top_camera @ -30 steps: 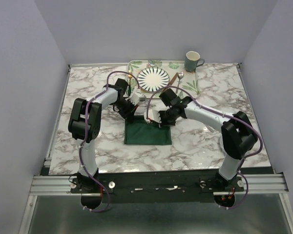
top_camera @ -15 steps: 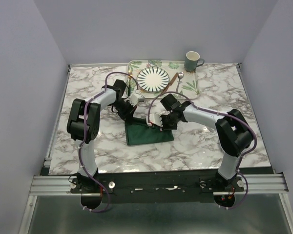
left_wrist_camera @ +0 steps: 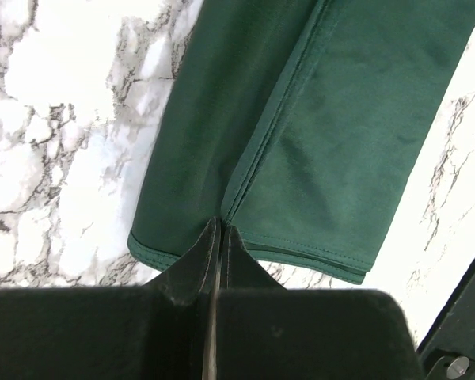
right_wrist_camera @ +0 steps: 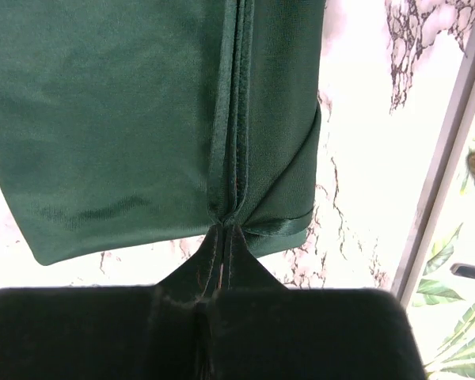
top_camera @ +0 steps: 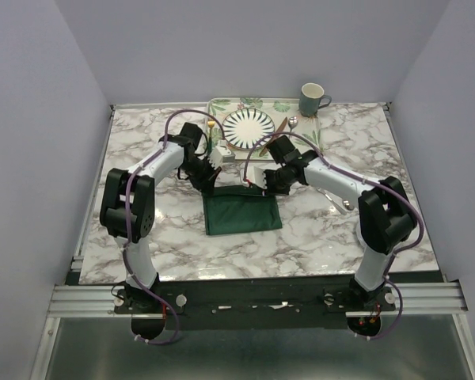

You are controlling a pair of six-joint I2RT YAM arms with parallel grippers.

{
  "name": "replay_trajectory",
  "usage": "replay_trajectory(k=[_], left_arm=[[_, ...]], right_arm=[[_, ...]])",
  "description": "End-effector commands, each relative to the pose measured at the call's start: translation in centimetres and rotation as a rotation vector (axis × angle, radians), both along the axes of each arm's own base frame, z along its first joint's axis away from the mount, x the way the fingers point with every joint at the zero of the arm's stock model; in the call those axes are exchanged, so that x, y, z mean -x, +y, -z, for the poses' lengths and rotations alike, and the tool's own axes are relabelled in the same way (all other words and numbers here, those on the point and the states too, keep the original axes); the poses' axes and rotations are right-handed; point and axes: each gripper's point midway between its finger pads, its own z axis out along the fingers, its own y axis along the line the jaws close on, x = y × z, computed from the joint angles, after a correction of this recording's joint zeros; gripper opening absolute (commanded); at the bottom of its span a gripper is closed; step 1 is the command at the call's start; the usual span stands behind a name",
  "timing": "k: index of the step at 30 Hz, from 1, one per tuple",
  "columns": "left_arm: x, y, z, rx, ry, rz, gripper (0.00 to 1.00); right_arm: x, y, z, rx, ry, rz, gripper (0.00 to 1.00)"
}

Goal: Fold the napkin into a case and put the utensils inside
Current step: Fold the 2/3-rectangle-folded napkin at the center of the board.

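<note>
The dark green napkin (top_camera: 241, 215) lies folded in layers on the marble table in front of the tray. My left gripper (top_camera: 214, 183) is shut on its far left edge (left_wrist_camera: 220, 226), and the napkin (left_wrist_camera: 324, 134) spreads out beyond the jaws. My right gripper (top_camera: 258, 183) is shut on the far right edge, pinching a bunched fold (right_wrist_camera: 228, 222) of the napkin (right_wrist_camera: 103, 119). The gold fork (top_camera: 211, 128) lies left of the striped plate (top_camera: 248, 128). The copper knife (top_camera: 279, 127) and silver spoon (top_camera: 292, 123) lie right of it, partly behind the right arm.
The leaf-patterned tray (top_camera: 310, 141) holds the plate and utensils at the back of the table. A green mug (top_camera: 311, 99) stands on its far right corner. The tray's edge shows at the right of the right wrist view (right_wrist_camera: 451, 237).
Both grippers have moved away from the arm bases toward the tray, still shut on the napkin's far edge. The cloth was drawn askew, then stretched out longer.
</note>
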Motion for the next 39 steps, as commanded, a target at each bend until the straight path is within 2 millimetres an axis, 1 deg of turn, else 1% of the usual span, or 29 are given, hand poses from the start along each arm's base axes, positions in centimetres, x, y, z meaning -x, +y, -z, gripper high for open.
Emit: replay_trajectory(k=[1,3,8,10,12,15,18,21,24,27,29,30,33,34,37,39], left_arm=[[1.7,-0.3,0.3,-0.014,0.037,0.012,0.00],[2.1,-0.3,1.3,-0.022,0.053,0.008,0.00],[2.1,0.1,3.7,-0.064,0.089,-0.030,0.00],[2.1,0.2,4.1,-0.072,0.096,-0.032,0.00],[2.4,0.5,5.1,-0.090,0.116,-0.034,0.00],[2.6,0.9,5.9,-0.112,0.129,-0.035,0.00],[2.7,1.2,6.2,-0.127,0.130,-0.031,0.00],[2.8,1.2,6.0,-0.127,0.131,-0.024,0.00],[2.7,1.0,5.4,-0.115,0.121,-0.017,0.00],[2.5,0.7,3.9,-0.095,0.100,-0.020,0.00],[2.6,0.6,3.2,-0.092,0.097,-0.018,0.00],[2.6,0.7,3.2,-0.097,0.097,-0.016,0.00],[3.0,1.1,4.1,-0.119,0.119,-0.014,0.00],[3.0,1.1,4.6,-0.123,0.127,-0.015,0.00],[3.4,1.2,5.3,-0.128,0.149,-0.019,0.00],[3.7,1.5,5.6,-0.134,0.155,-0.016,0.04]], right_arm=[[-0.5,-1.5,1.6,0.073,0.017,-0.006,0.00],[-0.7,-1.7,2.0,0.080,0.016,-0.005,0.01],[-0.5,-2.1,3.7,0.109,0.038,-0.003,0.01],[-0.5,-2.4,4.3,0.121,0.041,0.002,0.01],[-0.5,-2.9,5.6,0.142,0.057,0.016,0.01],[-0.3,-3.1,6.3,0.150,0.076,0.026,0.01],[0.3,-3.3,6.6,0.153,0.095,0.024,0.01],[0.6,-3.2,6.4,0.143,0.100,0.023,0.01],[0.7,-3.0,5.7,0.129,0.107,0.029,0.01],[0.7,-2.8,4.3,0.112,0.102,0.028,0.01],[1.1,-3.0,4.2,0.116,0.108,0.018,0.01],[1.1,-3.1,4.2,0.119,0.104,0.011,0.01],[1.2,-3.4,5.0,0.141,0.114,0.008,0.01],[1.2,-3.5,5.5,0.151,0.128,0.013,0.01],[1.4,-3.5,5.8,0.154,0.147,0.016,0.01],[1.7,-3.5,6.0,0.156,0.168,0.015,0.01]])
